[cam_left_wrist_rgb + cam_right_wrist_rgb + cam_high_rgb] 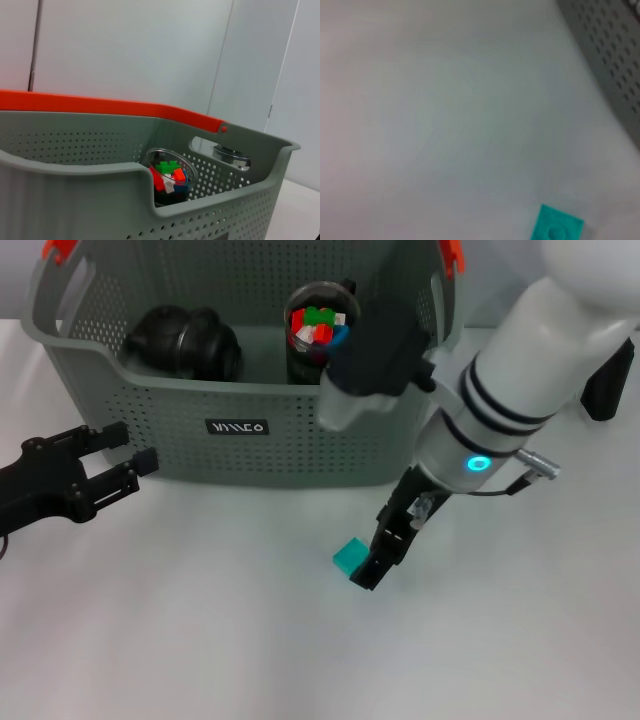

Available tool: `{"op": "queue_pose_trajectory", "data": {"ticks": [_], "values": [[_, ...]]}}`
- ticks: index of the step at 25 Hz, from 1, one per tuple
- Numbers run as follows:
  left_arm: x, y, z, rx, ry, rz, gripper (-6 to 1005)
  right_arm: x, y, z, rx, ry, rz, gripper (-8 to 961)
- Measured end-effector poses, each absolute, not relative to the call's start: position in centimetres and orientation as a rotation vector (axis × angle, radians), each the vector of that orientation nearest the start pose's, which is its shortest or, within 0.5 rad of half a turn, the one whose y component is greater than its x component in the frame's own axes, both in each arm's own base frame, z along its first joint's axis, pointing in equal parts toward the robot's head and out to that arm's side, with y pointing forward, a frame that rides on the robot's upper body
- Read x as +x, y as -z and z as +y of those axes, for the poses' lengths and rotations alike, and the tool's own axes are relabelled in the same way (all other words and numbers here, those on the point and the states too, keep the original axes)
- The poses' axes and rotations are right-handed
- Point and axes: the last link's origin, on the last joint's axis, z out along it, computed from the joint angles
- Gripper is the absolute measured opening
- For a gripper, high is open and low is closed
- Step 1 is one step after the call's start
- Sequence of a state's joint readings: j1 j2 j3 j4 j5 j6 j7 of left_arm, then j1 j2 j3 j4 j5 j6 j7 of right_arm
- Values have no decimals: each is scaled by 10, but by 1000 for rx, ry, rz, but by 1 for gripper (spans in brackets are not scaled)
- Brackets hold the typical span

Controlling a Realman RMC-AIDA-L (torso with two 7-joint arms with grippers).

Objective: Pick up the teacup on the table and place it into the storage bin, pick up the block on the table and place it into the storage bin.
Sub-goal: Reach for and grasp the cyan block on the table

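Right gripper (372,565) is hanging low over the white table (200,640), its black fingers pointing down just beside the small teal plastic block (349,557); whether those fingers are touching the block or how wide they are standing cannot be told from the head view. In the right wrist view the block (556,228) is lying flat on the bare table, a single round stud showing on its top face, with a perforated grey wall of the bin in the far corner.

Behind the block, the large grey perforated plastic storage bin (250,390) with orange-red handle clips is sitting on the table, its small black label facing the robot. Inside it, a clear glass cup (320,335) packed with red, green, white and blue toy bricks is standing upright near the middle, and a rounded black object (185,340) is resting toward the robot's left end. The right arm's white forearm is reaching across the bin's front corner.

Left gripper (125,455) is waiting off to the bin's left side, fingers parted and holding nothing, just beside the bin's front wall.
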State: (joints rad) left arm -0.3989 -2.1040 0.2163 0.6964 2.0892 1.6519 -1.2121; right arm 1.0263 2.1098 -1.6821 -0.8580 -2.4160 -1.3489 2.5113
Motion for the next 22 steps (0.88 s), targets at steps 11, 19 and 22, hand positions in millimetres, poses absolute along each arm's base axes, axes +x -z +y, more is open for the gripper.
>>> {"op": "queue_pose_trajectory", "data": {"ticks": [11, 19, 22], "values": [[-328, -47, 286, -2325, 798, -683, 565, 107, 116, 367, -2870, 712, 437, 939], [-328, -47, 285, -2325, 798, -684, 565, 110, 124, 369, -2844, 656, 553, 940], [-328, -47, 285, -2325, 798, -684, 565, 114, 125, 373, -2810, 652, 592, 940]]}}
